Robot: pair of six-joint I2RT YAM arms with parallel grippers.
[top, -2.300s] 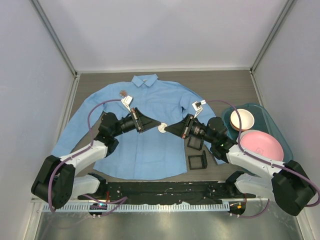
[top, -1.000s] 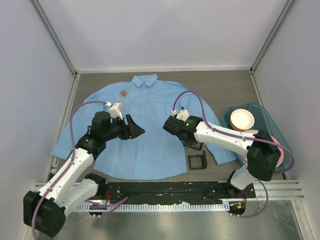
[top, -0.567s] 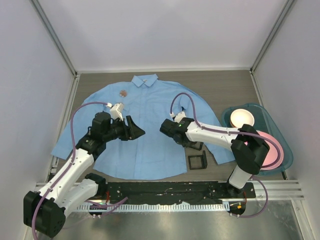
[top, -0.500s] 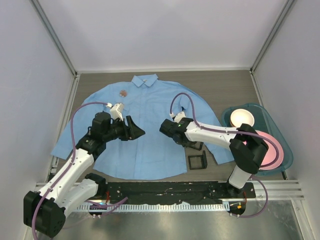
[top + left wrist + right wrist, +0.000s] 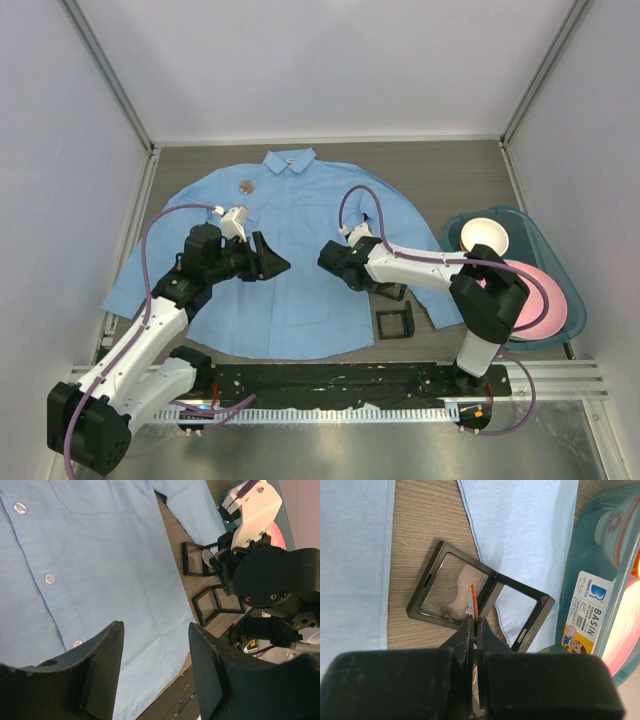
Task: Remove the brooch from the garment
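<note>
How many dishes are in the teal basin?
2: a cream bowl at the far end and a pink plate nearer, partly under the right arm; more could hide there.

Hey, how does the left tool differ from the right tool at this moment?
The left tool is open with nothing between its fingers; the right tool is shut, with a thin orange-tipped piece sticking out from between its fingers. The left tool hangs over the shirt; the right tool hangs over a black case beside the shirt. Both have black fingers.
</note>
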